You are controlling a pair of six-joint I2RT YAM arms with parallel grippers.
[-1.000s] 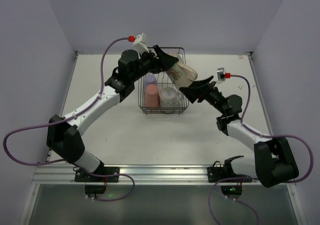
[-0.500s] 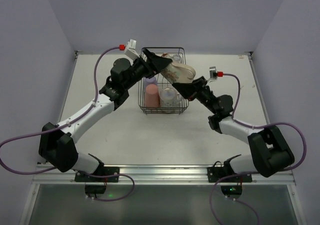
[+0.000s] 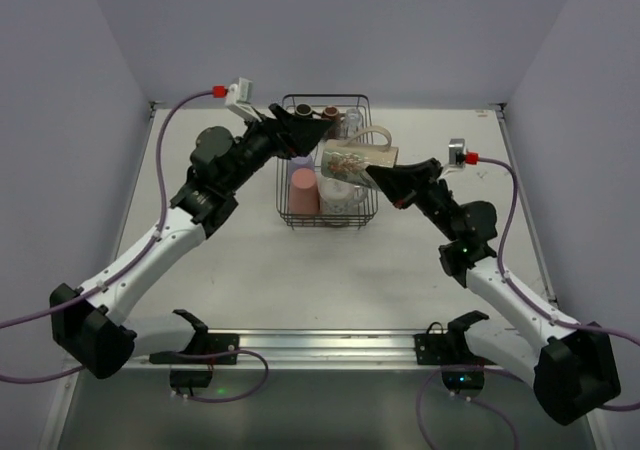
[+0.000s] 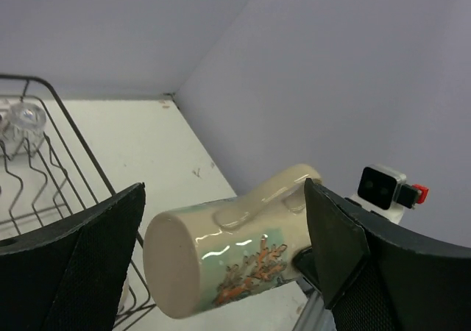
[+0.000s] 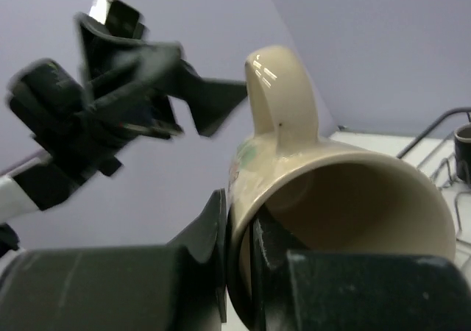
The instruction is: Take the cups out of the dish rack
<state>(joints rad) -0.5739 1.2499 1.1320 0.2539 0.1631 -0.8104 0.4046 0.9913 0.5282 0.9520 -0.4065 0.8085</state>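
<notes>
Table (image 3: 260,280): white, viewed from above; rack (image 3: 327,219) set mid-far, pink cup (image 3: 303,192) stood inside.
Mug (image 3: 355,158): tipped sideways above rack's right side.
Left gripper (image 4: 224,187): spread wide, nothing gripped, mug seen in the gap.
Right gripper (image 5: 239,250): clamped on mug's rim.

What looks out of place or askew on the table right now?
Only the cream printed mug: it lies on its side in the air, handle up, pinched by its rim in the right gripper over the right edge of the dish rack. That looks like carrying, not a mishap. I see nothing spilled or broken.
</notes>
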